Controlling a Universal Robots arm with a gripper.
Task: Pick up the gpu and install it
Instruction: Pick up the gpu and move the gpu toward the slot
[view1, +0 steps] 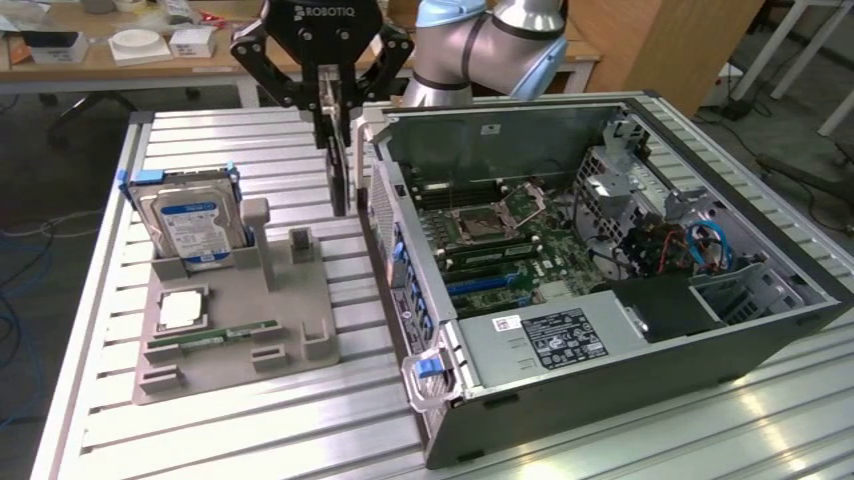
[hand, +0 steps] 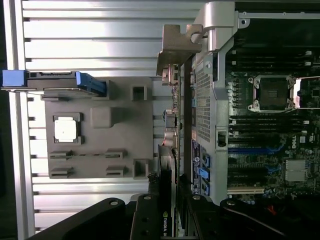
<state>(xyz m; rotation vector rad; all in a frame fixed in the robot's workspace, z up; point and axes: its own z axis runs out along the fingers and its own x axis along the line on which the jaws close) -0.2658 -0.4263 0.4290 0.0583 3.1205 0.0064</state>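
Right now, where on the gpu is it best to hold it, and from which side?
By its upper edge, from above, as the gripper does. The gpu hangs upright and is thin, so its two flat faces suit a pinch, and its lower edge is free.

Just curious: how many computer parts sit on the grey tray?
3: hard drive upright at the far end, processor chip flat in front of it, memory stick beside the chip. None seem hidden.
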